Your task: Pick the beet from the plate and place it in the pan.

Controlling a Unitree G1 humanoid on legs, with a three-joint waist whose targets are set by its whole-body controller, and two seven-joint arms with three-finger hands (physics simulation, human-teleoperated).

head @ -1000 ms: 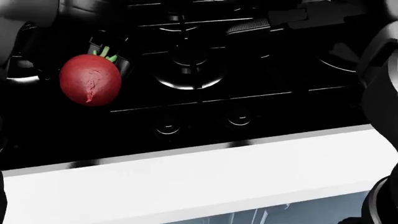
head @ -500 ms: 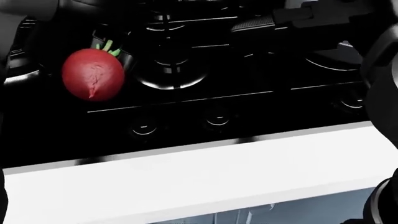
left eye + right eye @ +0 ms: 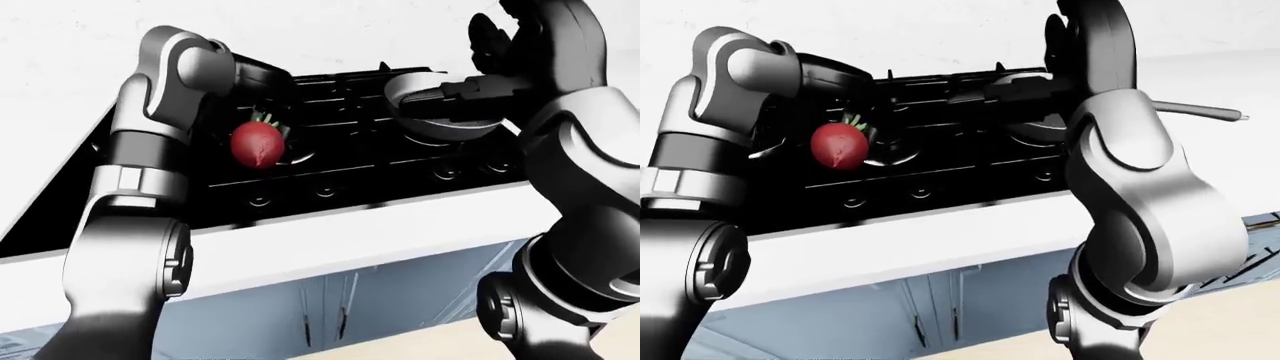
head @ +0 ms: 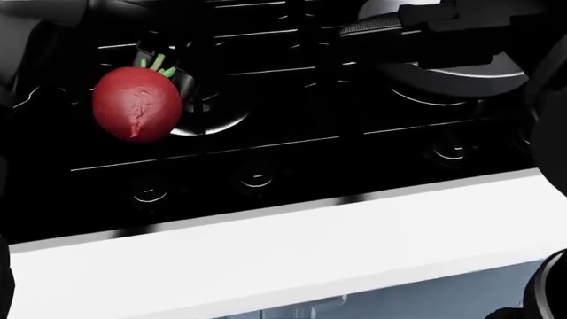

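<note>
Fingers of left hand [image 4: 164,66] are closed on beet [image 4: 136,111], held above black stove [image 3: 350,161] w/ pan [image 3: 445,112] well apart to view's right; right hand [image 3: 520,34] raised nr pan, grip can't be told.

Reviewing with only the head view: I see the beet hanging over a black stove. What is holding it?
Observer: The left hand. The left-eye view shows that arm reaching over the stove to the beet.
Operator: Where is the pan?
Observer: In the left-eye view the pan is to the beet's right, on the stove's right side. The beet is not over it yet.
Operator: And the right hand?
Observer: The right hand is raised above the pan. I cannot tell whether it is open or shut.
</note>
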